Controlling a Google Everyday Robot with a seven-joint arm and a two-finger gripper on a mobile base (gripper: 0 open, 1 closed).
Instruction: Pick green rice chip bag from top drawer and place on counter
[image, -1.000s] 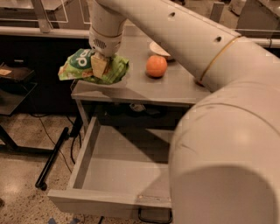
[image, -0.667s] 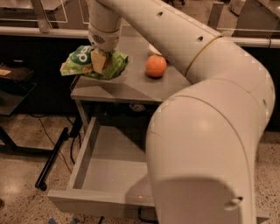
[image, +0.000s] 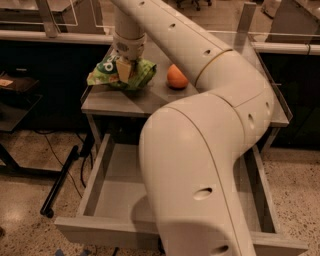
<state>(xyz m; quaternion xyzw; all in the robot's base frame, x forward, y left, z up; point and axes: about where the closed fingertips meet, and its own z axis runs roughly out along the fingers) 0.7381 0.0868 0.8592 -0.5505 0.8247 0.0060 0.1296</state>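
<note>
Now, tool (image: 125, 70) clamps bag (image: 143, 75) at counter (image: 150, 101).

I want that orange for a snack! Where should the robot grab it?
Probably grip the orange around its round middle, coming straight down: it sits free on the counter, top uncovered. The end effector is at the green rice chip bag, holding it.

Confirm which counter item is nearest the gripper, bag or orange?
The green chip bag: the gripper is right on it at the counter's corner. The orange sits apart, further along the counter.
</note>
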